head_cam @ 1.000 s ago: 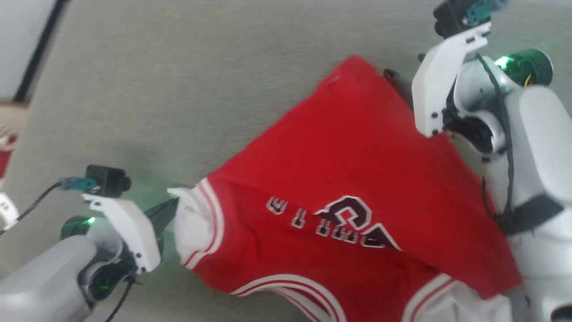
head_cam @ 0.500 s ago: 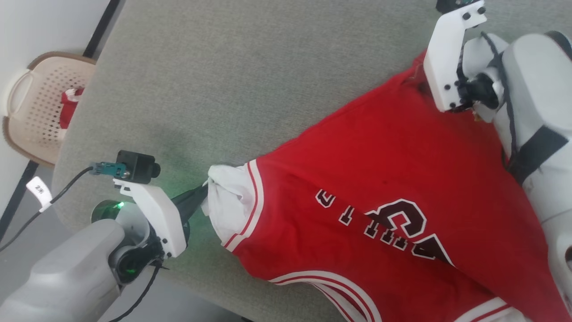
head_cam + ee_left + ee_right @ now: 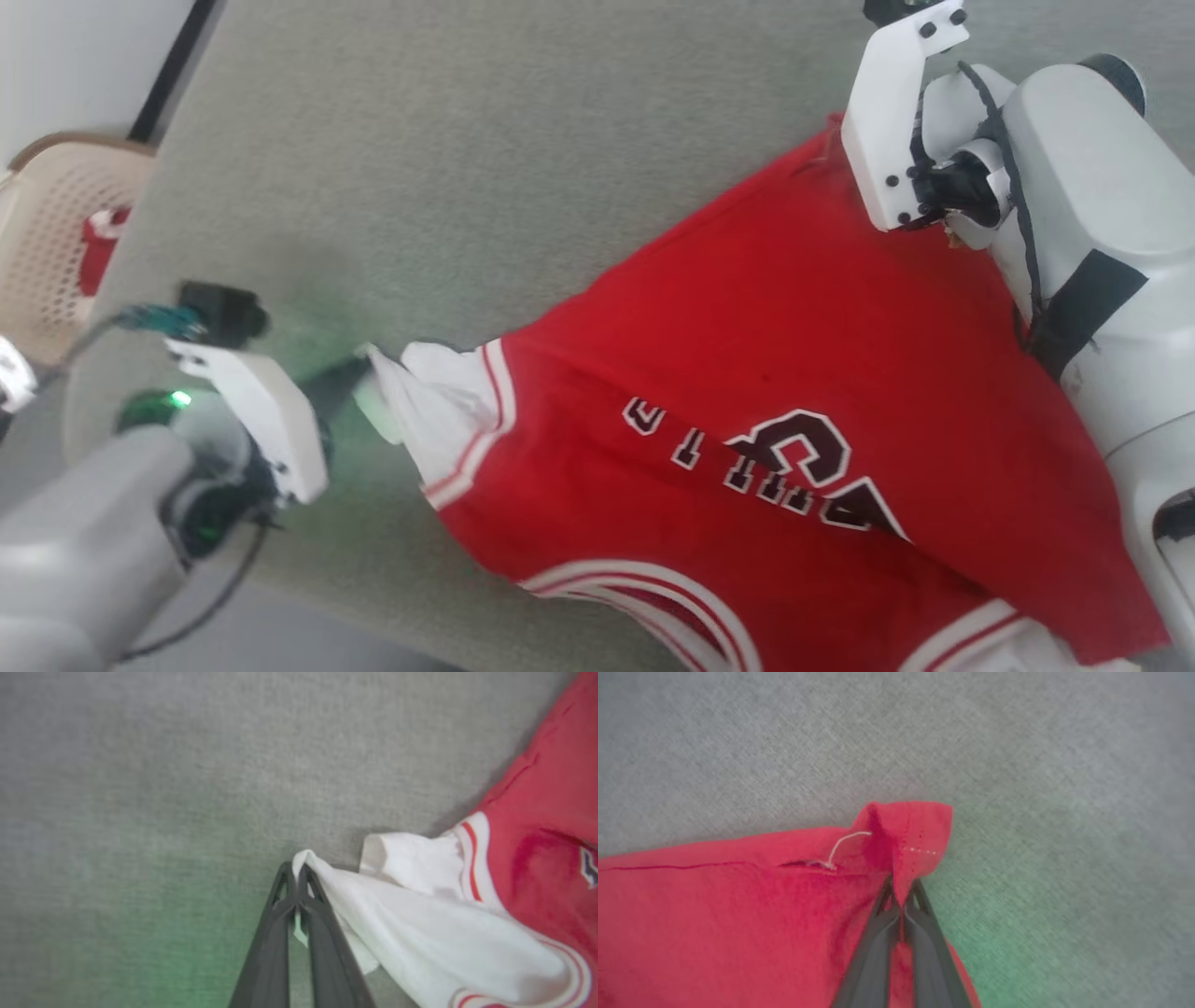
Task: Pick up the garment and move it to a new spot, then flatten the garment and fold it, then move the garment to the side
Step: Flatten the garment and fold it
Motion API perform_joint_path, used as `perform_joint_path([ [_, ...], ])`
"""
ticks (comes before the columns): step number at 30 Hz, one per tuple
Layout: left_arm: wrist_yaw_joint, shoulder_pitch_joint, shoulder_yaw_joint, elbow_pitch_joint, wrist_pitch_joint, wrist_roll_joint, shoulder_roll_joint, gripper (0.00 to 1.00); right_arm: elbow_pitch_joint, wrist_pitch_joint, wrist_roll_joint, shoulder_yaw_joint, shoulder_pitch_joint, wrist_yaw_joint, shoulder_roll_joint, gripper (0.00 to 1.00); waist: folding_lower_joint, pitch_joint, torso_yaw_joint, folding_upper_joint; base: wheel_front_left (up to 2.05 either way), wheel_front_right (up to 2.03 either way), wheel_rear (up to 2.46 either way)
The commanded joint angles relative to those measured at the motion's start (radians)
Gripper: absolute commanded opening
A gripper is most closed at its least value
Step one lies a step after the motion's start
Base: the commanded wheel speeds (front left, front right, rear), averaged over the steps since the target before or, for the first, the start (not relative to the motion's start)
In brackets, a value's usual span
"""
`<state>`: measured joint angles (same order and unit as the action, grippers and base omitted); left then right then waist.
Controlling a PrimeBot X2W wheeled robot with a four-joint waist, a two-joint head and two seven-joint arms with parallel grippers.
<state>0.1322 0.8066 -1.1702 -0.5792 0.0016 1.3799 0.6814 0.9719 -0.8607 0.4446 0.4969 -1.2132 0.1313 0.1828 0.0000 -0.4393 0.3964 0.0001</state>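
Since a second ago the right gripper [image 3: 902,891] has closed. Its jaws, which stood wide beside the cloth, are now pinched shut on the red hem corner [image 3: 920,830] of the garment [image 3: 747,327]. The head camera has swung too, so the shirt's shift across that view is not its own move. The left gripper [image 3: 295,875] is clamped on the tip of the white sleeve [image 3: 420,914].

The garment lies number-side up on the grey mat [image 3: 467,140], drawn out between these two far-apart grips. I judge this is so it can be lifted and carried without bunching. The left arm reaches in low from the lower left, fingers pointing at the sleeve. The right forearm crosses the shirt's right side, wrist bent towards the far corner.
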Motion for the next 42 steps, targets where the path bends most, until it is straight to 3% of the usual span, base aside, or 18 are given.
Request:
perform_joint_path([
  [1,-0.004,0.033,0.009,0.001,0.007,-0.003,0.022,0.00,-0.018,0.019,0.021,0.013,0.012,-0.001,0.017,0.00,0.0000,0.028,-0.041,-0.0001,0.00,0.00,0.00],
  [8,-0.009,0.159,0.035,0.026,0.063,-0.038,0.135,0.00,-0.142,0.075,0.106,0.064,0.027,-0.001,0.080,0.00,0.0000,0.104,-0.147,-0.0001,0.00,0.00,0.00],
  [17,-0.082,0.347,0.064,0.071,0.212,-0.072,0.226,0.00,-0.321,0.090,0.169,0.057,0.058,-0.001,0.160,0.00,0.0000,0.211,-0.274,-0.0001,0.00,0.00,0.00],
  [28,-0.115,0.519,0.068,0.067,0.346,-0.127,0.240,0.00,-0.472,0.048,0.177,-0.017,0.070,-0.001,0.197,0.00,0.0000,0.293,-0.378,-0.0001,0.00,0.00,0.00],
  [34,-0.106,0.604,0.073,0.040,0.381,-0.154,0.223,0.00,-0.530,0.031,0.133,-0.089,0.068,-0.001,0.184,0.00,0.0000,0.295,-0.414,-0.0001,0.00,0.00,0.00],
  [42,-0.066,0.754,0.114,-0.055,0.259,-0.226,0.166,0.00,-0.525,0.122,-0.007,-0.190,-0.006,-0.001,0.108,0.00,0.0000,0.177,-0.438,-0.0001,0.00,0.00,0.00],
])
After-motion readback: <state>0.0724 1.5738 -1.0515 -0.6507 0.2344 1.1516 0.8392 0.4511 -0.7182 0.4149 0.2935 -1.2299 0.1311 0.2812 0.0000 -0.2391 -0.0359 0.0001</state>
